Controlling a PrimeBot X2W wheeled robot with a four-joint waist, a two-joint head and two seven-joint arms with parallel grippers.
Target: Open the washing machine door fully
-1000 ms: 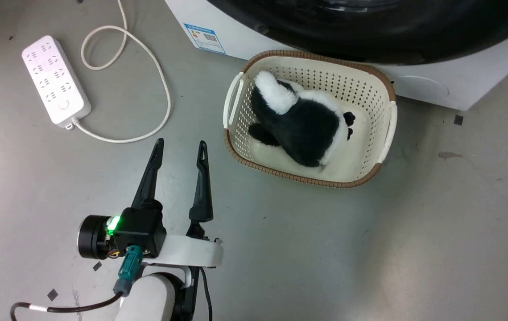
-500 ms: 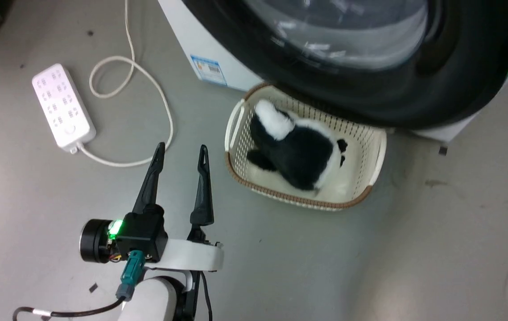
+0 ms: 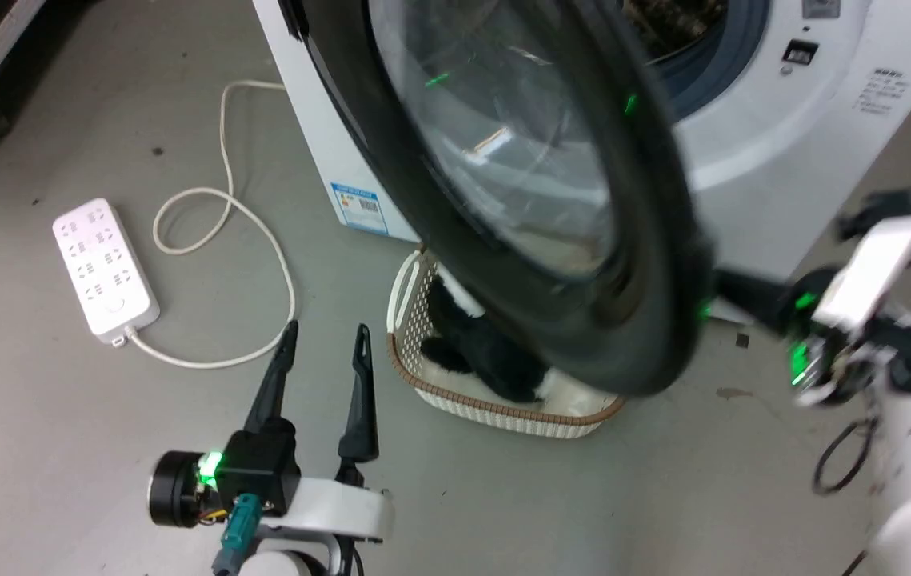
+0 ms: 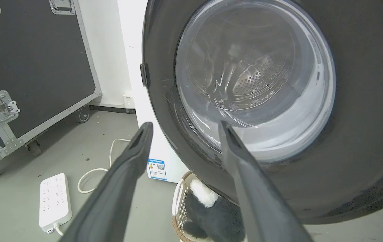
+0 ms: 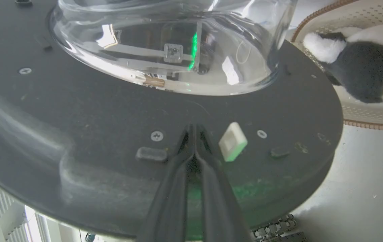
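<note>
Right wrist view: right gripper (image 5: 194,129) closed, tips against the washing machine door (image 5: 77,111); left gripper (image 3: 325,326) spread wide, empty.

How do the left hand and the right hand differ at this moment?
The left hand is open; the right hand is shut. The left hand hangs over the floor, touching nothing; the right hand's tips meet the inner black rim of the door. Both have two long dark fingers.
</note>
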